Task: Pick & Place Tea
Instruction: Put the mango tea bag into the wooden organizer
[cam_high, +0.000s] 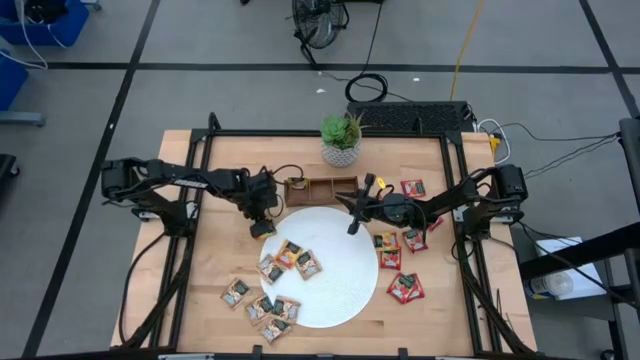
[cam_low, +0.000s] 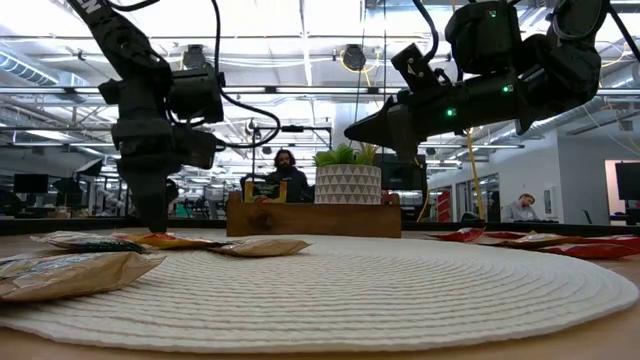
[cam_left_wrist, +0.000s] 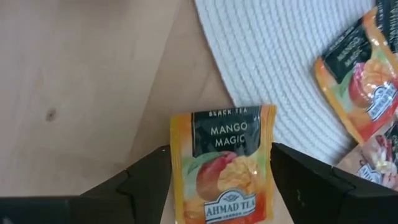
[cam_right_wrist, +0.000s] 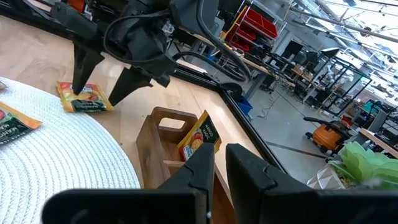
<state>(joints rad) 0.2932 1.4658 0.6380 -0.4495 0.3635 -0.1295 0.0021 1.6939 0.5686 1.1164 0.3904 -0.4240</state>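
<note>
I see the left gripper (cam_high: 263, 229) low over bare bench (cam_high: 200, 250), just off the plate's (cam_high: 345, 290) left rim; its jaws are spread either side of 1 orange mango sachet (cam_left_wrist: 222, 165) lying flat on the wood, and I can't tell if either finger touches it. Open wood lies to the left of it.

The right gripper (cam_high: 353, 222) hovers over the plate's upper edge beside the wooden tray (cam_high: 322, 187), jaws nearly pressed together, holding nothing. 1 sachet (cam_right_wrist: 199, 142) stands upright in a tray compartment.

Counts from the high view: 2 tan sachets (cam_high: 290, 261) and 1 orange mango sachet on the plate, about 4 more (cam_high: 262, 305) clustered at its lower left rim. Red sachets (cam_high: 405, 287): roughly 5 on the bench right of the plate, well apart from the left arm. Potted plant (cam_high: 341, 140) sits behind the tray.
</note>
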